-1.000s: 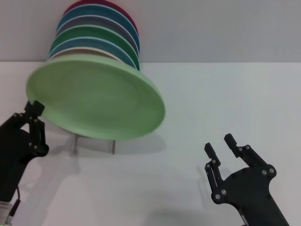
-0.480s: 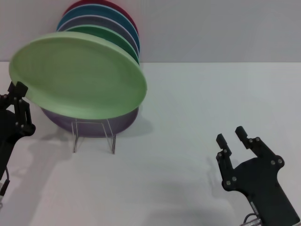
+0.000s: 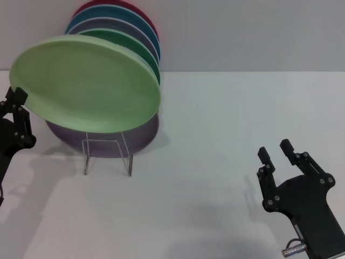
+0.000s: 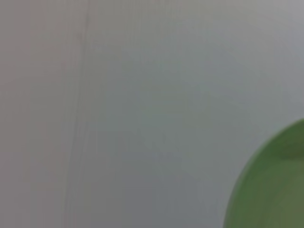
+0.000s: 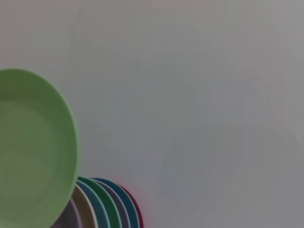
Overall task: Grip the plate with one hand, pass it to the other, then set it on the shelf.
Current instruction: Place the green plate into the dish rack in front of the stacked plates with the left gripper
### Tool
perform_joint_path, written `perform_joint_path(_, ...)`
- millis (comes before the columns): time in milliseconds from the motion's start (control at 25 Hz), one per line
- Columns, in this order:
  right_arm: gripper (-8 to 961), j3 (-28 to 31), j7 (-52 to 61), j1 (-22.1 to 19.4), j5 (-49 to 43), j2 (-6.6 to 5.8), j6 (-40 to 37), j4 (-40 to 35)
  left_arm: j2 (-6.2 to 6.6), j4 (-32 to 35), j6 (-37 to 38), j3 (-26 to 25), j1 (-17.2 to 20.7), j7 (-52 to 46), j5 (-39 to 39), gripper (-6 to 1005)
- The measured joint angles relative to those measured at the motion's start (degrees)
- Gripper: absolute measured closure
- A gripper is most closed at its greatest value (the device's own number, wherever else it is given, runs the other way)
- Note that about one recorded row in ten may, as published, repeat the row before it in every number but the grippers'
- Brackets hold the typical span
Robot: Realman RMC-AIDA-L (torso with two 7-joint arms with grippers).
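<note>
The pale mint-green plate hangs tilted in the air, right in front of the stacked plates on the wire shelf. My left gripper at the far left is shut on the plate's left rim. The plate hides most of the shelf; only its small front loop shows. The plate also shows in the left wrist view and in the right wrist view. My right gripper is open and empty, low at the right, far from the plate.
Several plates stand on edge in the shelf: a lilac-purple one in front, then a tan one, a teal one and an emerald-green one, with blue, grey and dark red ones behind. A grey wall rises behind the white table.
The left gripper has carried the plate back to the left, close to the stacked plates. The right gripper has drawn away to the right.
</note>
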Motion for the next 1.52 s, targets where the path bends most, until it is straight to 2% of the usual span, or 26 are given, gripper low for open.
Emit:
perform_joint_path(800, 604, 0.55, 0.03, -0.51, 0.07, -0.02, -0.49, 0.30, -0.01, 3.93, -3.81, 1.26, -0.71, 5.43, 0.65, 970)
perform_joint_path(1520, 605, 0.69, 0.02, -0.70, 0.09, 0.07, -0.59, 0.60, -0.07, 4.21, -7.93, 2.00, -0.73, 8.44, 1.31, 969)
